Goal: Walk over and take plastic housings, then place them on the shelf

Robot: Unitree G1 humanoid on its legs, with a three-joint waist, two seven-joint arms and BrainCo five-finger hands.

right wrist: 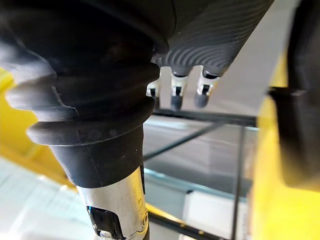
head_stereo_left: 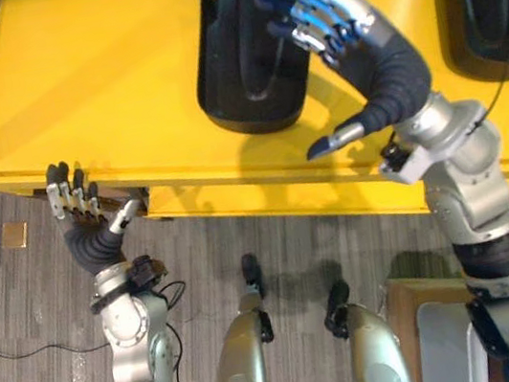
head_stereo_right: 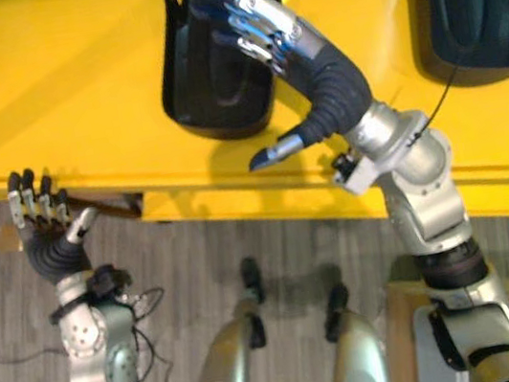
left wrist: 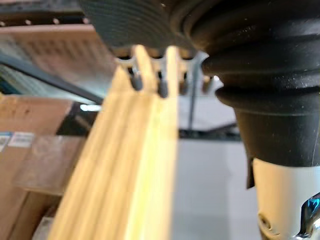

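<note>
Black plastic housing [head_stereo_left: 241, 77]: laid on the yellow table [head_stereo_left: 92, 81] toward its near edge, about midway along; a second housing [head_stereo_left: 497, 7] is seen at the far right corner, well apart from it. Right hand [head_stereo_left: 333, 14]: held over the first housing's right side, fingers loosely extended and spread, thumb [head_stereo_left: 334, 140] stuck out toward the near edge, nothing gripped; contact with the housing cannot be told. Left hand [head_stereo_left: 79, 214]: raised against the table's near edge by the left corner, fingers straight and lightly spread, nothing held.
</note>
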